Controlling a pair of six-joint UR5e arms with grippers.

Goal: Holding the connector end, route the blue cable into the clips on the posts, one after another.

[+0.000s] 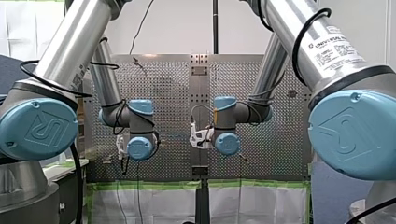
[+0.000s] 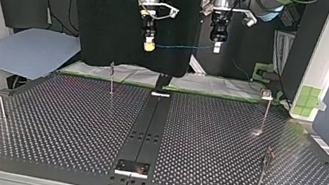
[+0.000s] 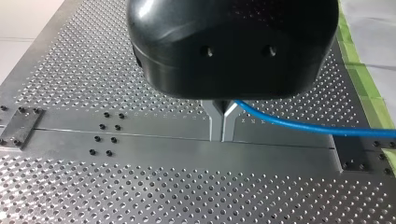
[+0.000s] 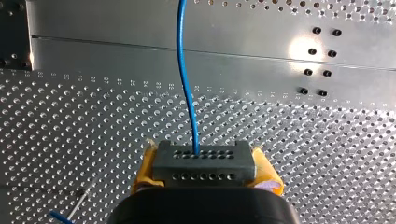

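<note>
Connector [image 4: 204, 164] gripped, blue cable [image 4: 186, 84] strung in mid-air
My right jaws' yellow pads [image 4: 144, 175] clamp the rigid connector, the sure place to hold; the thin cable looks light and limp. Further along, my left jaws are closed on it, high above the desk [image 2: 71, 122] and its posts [image 2: 112, 77].

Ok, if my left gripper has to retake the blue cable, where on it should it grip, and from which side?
Take the straight span of the blue cable that runs level in the air between my left gripper and the connector in my right gripper. Come down from above, fingers across the run: that stretch looks taut and hangs well clear of the table.
</note>
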